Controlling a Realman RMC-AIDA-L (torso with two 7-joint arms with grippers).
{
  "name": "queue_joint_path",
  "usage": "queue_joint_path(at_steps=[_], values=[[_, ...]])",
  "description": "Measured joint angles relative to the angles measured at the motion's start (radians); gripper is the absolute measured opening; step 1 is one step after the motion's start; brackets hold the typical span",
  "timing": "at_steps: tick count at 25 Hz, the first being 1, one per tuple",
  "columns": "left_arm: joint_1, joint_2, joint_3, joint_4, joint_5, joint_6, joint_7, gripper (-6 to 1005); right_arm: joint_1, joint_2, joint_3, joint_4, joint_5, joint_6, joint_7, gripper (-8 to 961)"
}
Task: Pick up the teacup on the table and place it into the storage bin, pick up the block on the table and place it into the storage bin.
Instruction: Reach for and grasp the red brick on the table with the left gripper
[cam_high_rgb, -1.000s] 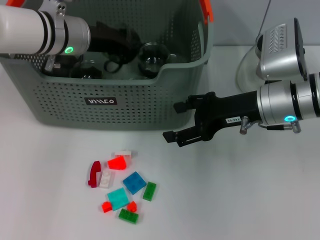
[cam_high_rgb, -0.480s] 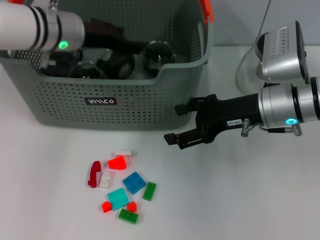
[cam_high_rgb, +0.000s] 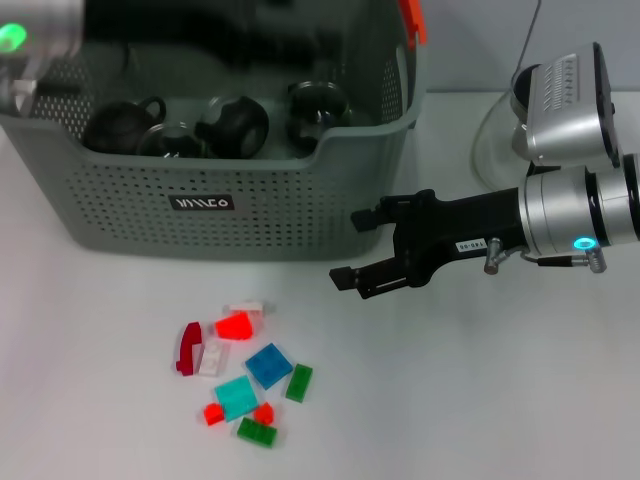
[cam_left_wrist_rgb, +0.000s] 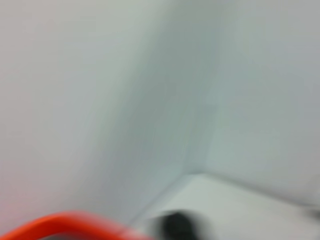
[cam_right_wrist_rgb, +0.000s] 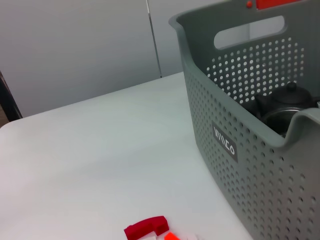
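Note:
The grey-green perforated storage bin (cam_high_rgb: 250, 200) stands at the back left and holds several dark teaware pieces (cam_high_rgb: 235, 125) and a glass teacup (cam_high_rgb: 316, 105). It also shows in the right wrist view (cam_right_wrist_rgb: 240, 125). A pile of small blocks lies on the table in front of the bin, among them a blue one (cam_high_rgb: 269, 365), a red one (cam_high_rgb: 235, 325) and a dark red curved one (cam_high_rgb: 187, 347). The curved one also shows in the right wrist view (cam_right_wrist_rgb: 145, 227). My right gripper (cam_high_rgb: 345, 245) is open and empty beside the bin's front right corner. My left arm (cam_high_rgb: 20, 25) is at the top left edge.
An orange handle clip (cam_high_rgb: 412, 20) sits on the bin's right rim, and one shows blurred in the left wrist view (cam_left_wrist_rgb: 60, 222). A clear glass vessel (cam_high_rgb: 495, 140) stands on the white table (cam_high_rgb: 480, 400) behind my right arm.
My left arm has pulled back up and to the left, still over the back of the bin, uncovering the teaware inside. My right arm has barely moved.

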Motion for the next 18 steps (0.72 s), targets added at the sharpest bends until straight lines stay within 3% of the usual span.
queue_joint_path(at_steps=[3, 5, 7, 12, 15, 18], values=[[0.044, -0.005, -0.035, 0.072, -0.094, 0.247, 0.100, 850, 0.000, 0.000, 0.001, 0.000, 0.002, -0.001, 0.000, 945], [0.078, -0.008, -0.031, 0.113, -0.095, 0.323, 0.128, 850, -0.002, -0.001, 0.001, 0.001, 0.006, -0.005, 0.002, 945], [0.122, -0.013, -0.008, 0.164, -0.058, 0.343, 0.150, 850, -0.002, -0.001, 0.001, 0.002, 0.007, -0.009, 0.002, 945], [0.239, -0.065, 0.066, 0.290, 0.148, 0.341, 0.310, 849, 0.003, 0.009, 0.002, 0.007, 0.008, -0.027, 0.013, 945], [0.251, -0.075, 0.124, 0.297, 0.272, 0.336, 0.339, 849, 0.004, 0.016, 0.000, 0.013, 0.006, -0.023, 0.013, 945], [0.222, -0.073, 0.157, 0.251, 0.384, 0.322, 0.331, 848, 0.004, 0.020, 0.002, 0.014, 0.007, -0.019, 0.013, 945]])
